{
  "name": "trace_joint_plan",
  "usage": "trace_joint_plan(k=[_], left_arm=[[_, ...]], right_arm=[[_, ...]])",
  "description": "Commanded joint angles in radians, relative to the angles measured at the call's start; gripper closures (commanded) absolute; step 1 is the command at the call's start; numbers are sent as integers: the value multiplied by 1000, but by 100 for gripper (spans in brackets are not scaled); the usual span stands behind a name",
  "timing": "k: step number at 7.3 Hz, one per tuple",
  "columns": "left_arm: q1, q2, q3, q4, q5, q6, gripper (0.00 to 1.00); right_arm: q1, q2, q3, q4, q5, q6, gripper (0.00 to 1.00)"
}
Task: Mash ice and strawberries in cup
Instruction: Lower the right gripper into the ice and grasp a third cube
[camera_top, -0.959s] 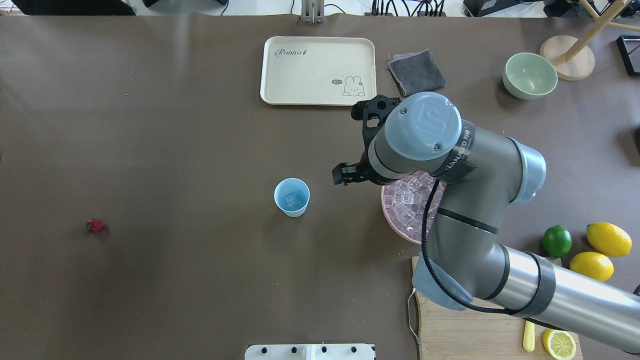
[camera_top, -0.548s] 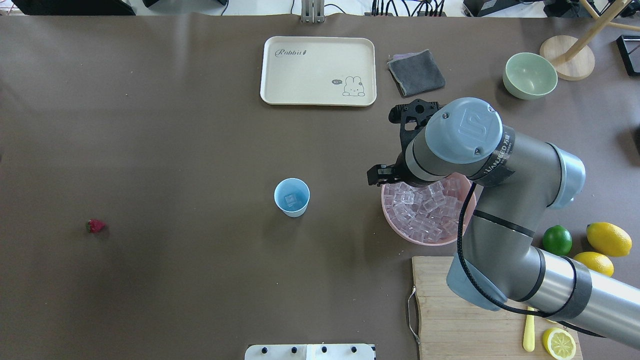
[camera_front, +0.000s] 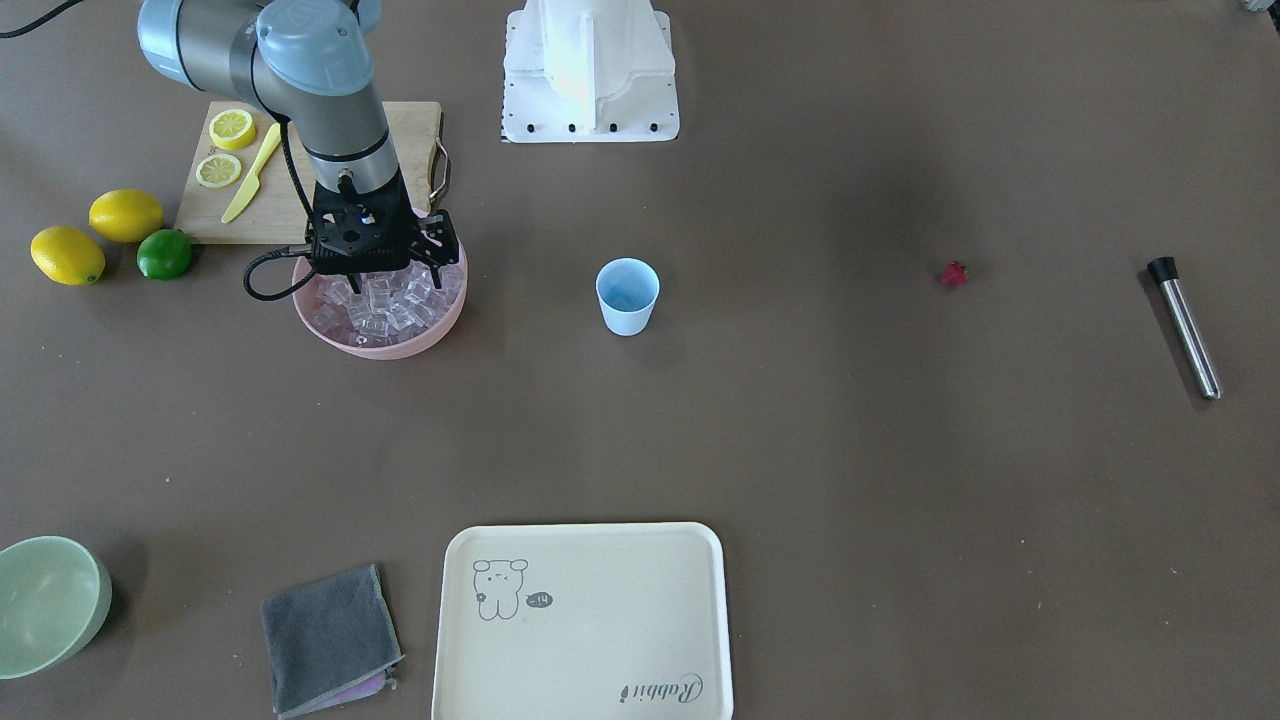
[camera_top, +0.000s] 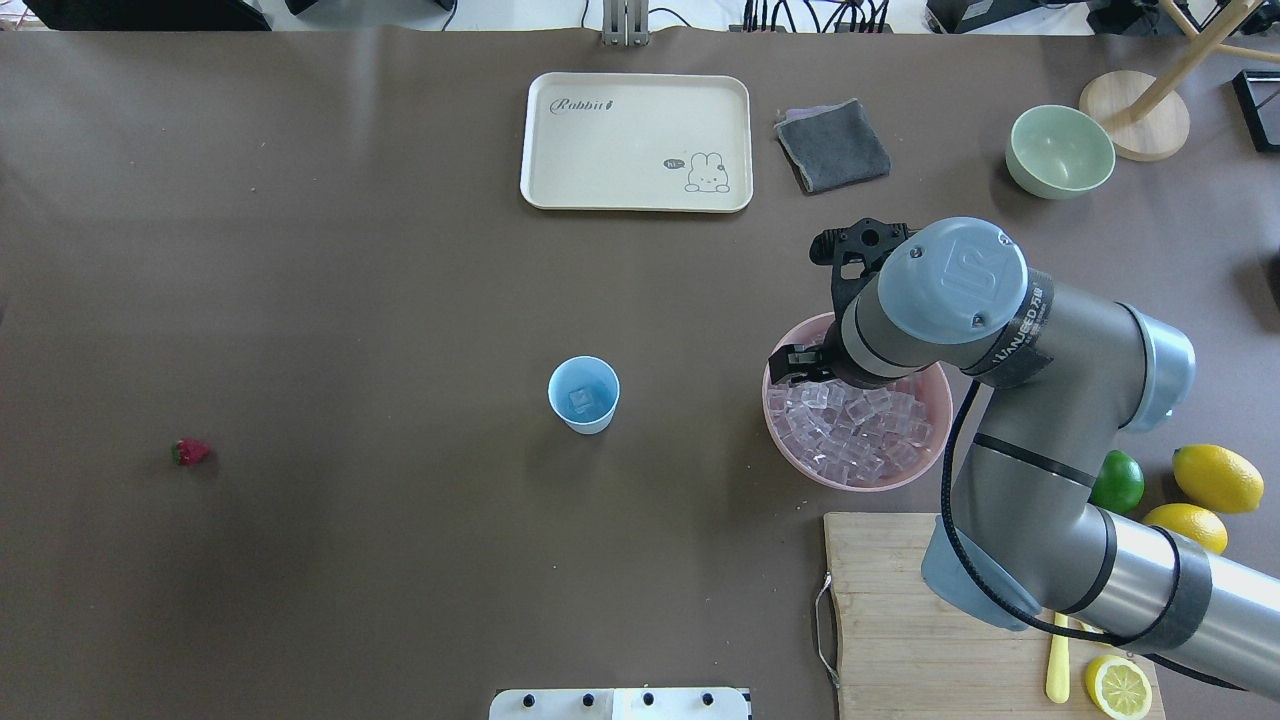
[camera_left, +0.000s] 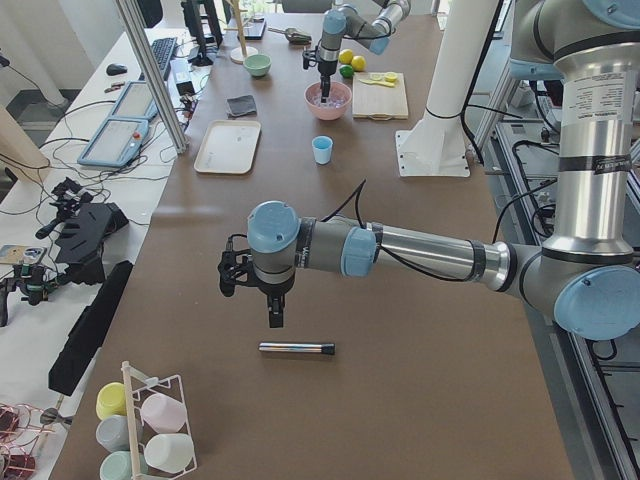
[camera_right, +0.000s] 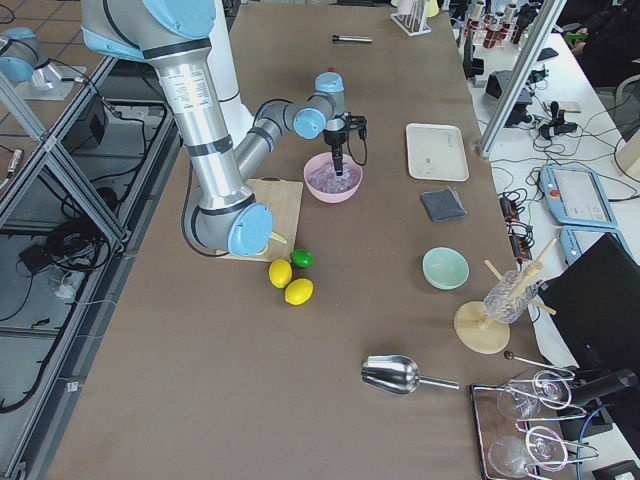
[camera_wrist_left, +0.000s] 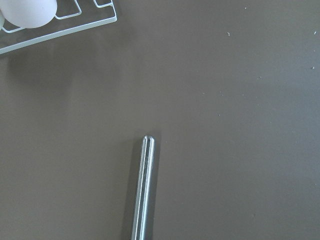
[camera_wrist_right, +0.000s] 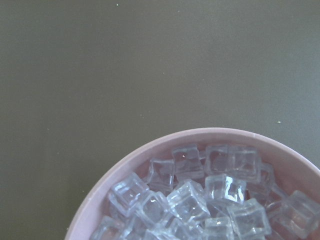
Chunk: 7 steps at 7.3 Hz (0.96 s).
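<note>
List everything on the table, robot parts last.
ice: many, clear, in pink bowl; one in cup
cup: one, light blue, mid-table
strawberry: one, red, robot's left side
pink bowl: one, under right gripper
green bowl: one, far right
tray: one, cream, far edge
cloth: one, grey, beside tray
board: one, wooden, near right
lemons: two whole, two cut, yellow, by and on board
lime: one, green, beside lemons
knife: one, yellow, on board
rod: one, silver, left end
right gripper: one, black, open, over ice
left gripper: one, black, above rod
</note>
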Motion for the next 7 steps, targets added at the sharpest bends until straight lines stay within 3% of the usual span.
trace_joint_plan(k=[1, 7], left_arm=[[0, -1, -1, 0, 0, 0, 1], [-2, 3, 1, 0, 1, 0, 1]], right_arm=[[-8, 3, -23, -1, 9, -15, 21], [-21, 48, -35, -16, 12, -26, 41]])
